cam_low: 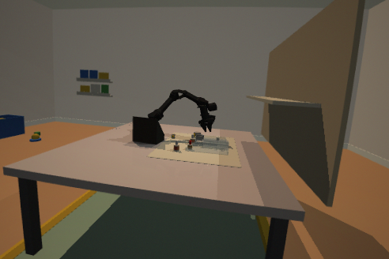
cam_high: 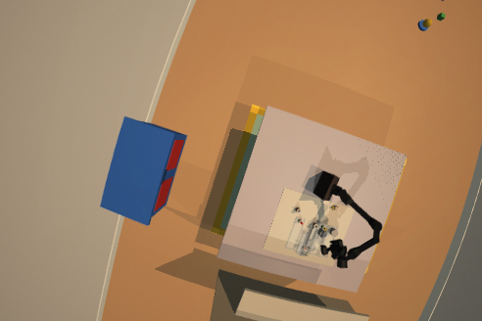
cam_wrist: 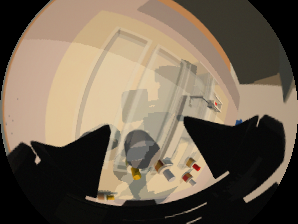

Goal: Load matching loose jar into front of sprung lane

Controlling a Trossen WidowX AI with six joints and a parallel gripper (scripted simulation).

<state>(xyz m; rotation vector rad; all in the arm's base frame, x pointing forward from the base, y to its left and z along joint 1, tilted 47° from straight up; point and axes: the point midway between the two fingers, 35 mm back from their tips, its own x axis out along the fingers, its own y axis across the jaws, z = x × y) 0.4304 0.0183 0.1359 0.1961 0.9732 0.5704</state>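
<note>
A mat (cam_low: 213, 159) lay on the table (cam_low: 118, 172), right of the arm's base block (cam_low: 147, 129). On the mat stood a clear lane rack (cam_low: 209, 143), with small jars (cam_low: 176, 147) near its left end. The gripper (cam_low: 207, 126) hung above the rack. A tall panel (cam_low: 316, 97) stood right of the table.

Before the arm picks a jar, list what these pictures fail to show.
- Jar match: the jars on the mat are too small in the exterior view to tell which pair alike.
- Pusher plate and front stop: the clear lanes blur together in the wrist view.
- Top view: the arm covers part of the lanes.
- Open gripper: its height above the jars cannot be judged.
</note>
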